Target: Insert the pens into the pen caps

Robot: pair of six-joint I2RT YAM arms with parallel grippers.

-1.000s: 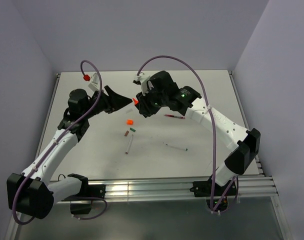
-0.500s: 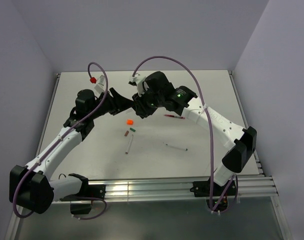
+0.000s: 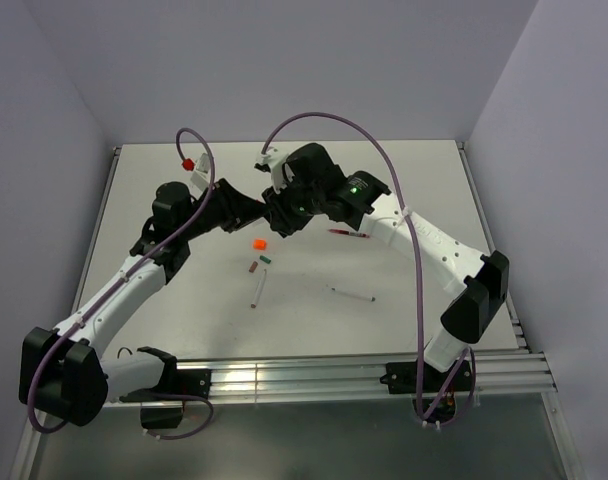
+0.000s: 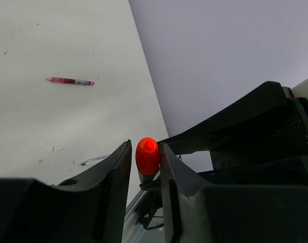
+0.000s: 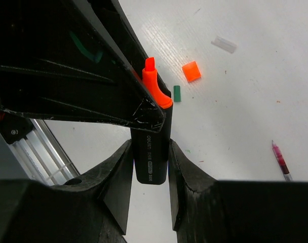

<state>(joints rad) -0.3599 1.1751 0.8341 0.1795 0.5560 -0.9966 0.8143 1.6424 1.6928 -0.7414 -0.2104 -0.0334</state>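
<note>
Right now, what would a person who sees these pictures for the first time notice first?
Above the far middle of the white table, the right claw grips the body of a black marker, while its orange tip sits between the fingers of the left claw. On the table near them lies a bright orange cap.
</note>
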